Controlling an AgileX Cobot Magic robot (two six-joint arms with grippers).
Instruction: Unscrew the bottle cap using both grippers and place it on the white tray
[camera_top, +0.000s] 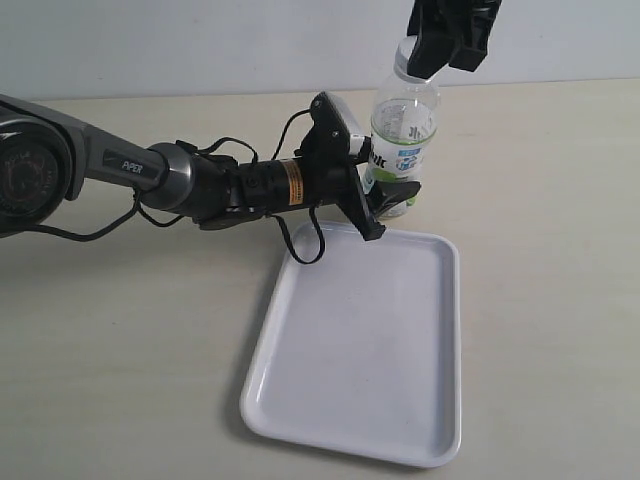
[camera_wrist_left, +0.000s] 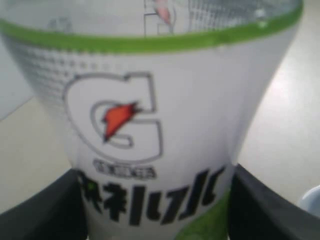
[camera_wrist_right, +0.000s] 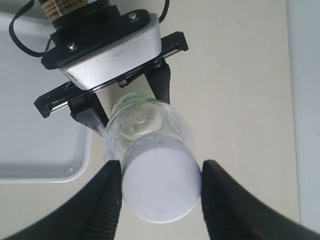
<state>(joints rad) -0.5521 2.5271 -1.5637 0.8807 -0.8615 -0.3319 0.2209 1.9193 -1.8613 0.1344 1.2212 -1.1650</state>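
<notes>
1. The right gripper (camera_wrist_right: 160, 170) has its black fingers (camera_wrist_right: 107, 200) narrowed onto the bottle cap (camera_wrist_right: 160, 187). The pads look to be touching both sides, gripping from above.
2. The cap is small, round, white hard plastic and is on the neck, not yet off. Its top is smooth, so it is likely slippery. Take it by the side wall, squarely, and expect it to be very light once free.
3. The left gripper (camera_top: 383, 208) is clamped on the lower body of the bottle (camera_top: 403, 120), one finger on each side of the label (camera_wrist_left: 190, 125).
4. The bottle is slim, clear, thin plastic that looks empty or nearly so. It is probably light and squashy and may twist in the grip, so hold it low, where the body is stiffer.
5. The label is a glossy white wrap with a green band, dark lettering and an orange bolt mark.
6. The bottle stands upright, its base near the far rim of the white tray (camera_top: 360, 350). I cannot tell whether it rests on the table (camera_top: 550, 200).
7. The tray is glossy, rigid and rimmed with rounded corners. The table is matte beige.
</notes>
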